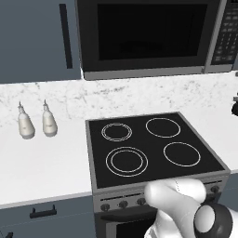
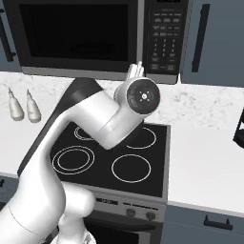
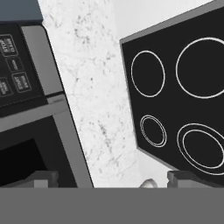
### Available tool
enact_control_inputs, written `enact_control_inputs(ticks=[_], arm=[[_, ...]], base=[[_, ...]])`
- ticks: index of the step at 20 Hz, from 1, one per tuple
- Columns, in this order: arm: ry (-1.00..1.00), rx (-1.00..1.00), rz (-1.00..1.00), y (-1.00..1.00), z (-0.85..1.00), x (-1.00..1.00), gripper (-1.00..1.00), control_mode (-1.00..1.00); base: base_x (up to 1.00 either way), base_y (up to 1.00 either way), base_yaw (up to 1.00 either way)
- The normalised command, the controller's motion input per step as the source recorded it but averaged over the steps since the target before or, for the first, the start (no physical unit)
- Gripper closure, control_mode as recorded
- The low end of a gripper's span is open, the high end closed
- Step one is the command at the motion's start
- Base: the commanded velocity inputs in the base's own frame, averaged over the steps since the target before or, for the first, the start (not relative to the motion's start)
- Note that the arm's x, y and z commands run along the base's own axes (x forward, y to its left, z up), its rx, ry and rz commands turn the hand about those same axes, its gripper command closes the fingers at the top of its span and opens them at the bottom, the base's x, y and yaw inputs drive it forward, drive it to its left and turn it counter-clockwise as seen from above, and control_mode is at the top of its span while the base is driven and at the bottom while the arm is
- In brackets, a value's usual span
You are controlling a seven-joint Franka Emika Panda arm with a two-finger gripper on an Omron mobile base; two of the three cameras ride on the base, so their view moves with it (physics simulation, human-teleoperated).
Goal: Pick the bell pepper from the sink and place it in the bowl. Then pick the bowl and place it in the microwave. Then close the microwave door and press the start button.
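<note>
- Pincer (image 3: 109, 178) wide open, holding nothing, touching nothing.
- Pointed between the microwave (image 3: 26, 109) and the stove (image 3: 183, 96), over the white wall.

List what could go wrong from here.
1. The gripper is open and empty, aimed at the wall between microwave and stove; no pepper, bowl or sink in sight, so a long swing or drive seems needed.
2. The raised arm sits out in front of the microwave and could clip it.
</note>
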Motion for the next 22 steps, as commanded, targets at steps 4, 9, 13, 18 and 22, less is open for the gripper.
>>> enact_control_inputs(ticks=[4, 9, 13, 18, 22], arm=[[-0.01, 0.0, -0.03, -0.02, 0.02, 0.49, -1.0, -1.0], [-0.03, 0.0, 0.0, -0.1, 0.03, 0.41, -1.0, -1.0], [-0.03, 0.0, 0.0, -0.36, 0.0, 0.17, -1.0, -1.0], [-0.02, 0.0, 0.0, -0.17, 0.02, 0.29, -1.0, -1.0], [0.0, 0.0, 0.0, -0.02, 0.0, 0.36, -1.0, -1.0]], base=[[0.0, 0.0, 0.0], [0.0, 0.0, 0.0], [0.0, 0.0, 0.0], [0.0, 0.0, 0.0], [0.0, 0.0, 0.0]])
